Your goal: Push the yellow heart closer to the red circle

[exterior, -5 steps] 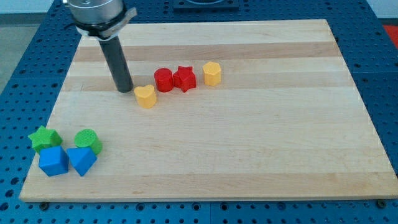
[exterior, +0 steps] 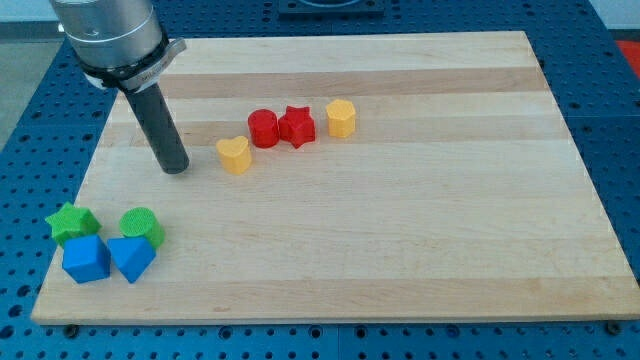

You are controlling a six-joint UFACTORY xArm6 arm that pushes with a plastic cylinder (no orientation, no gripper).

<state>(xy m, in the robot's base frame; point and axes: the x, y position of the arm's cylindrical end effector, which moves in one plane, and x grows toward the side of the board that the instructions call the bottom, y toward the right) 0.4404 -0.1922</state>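
Yellow heart [exterior: 234,155], red circle [exterior: 263,128], red star [exterior: 297,126], pale striped wooden board [exterior: 400,220], dark rod

Red star [exterior: 297,125], yellow hexagon [exterior: 341,117]; green and blue blocks [exterior: 104,243] (clustered bottom-left) on wooden board [exterior: 400,230].

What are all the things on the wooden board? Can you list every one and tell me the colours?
yellow heart: 1, yellow, left of the board's middle, just apart from the red circle
red circle: 1, red, up and right of the heart
red star: 1, red, against the circle's right side
yellow block: 1, yellow, right of the star
green star: 1, green, bottom-left corner
green circle: 1, green, right of the green star
blue blocks: 2, blue, below the green ones
board: 1, light wood
my tip: 1, dark rod end, left of the heart, not touching
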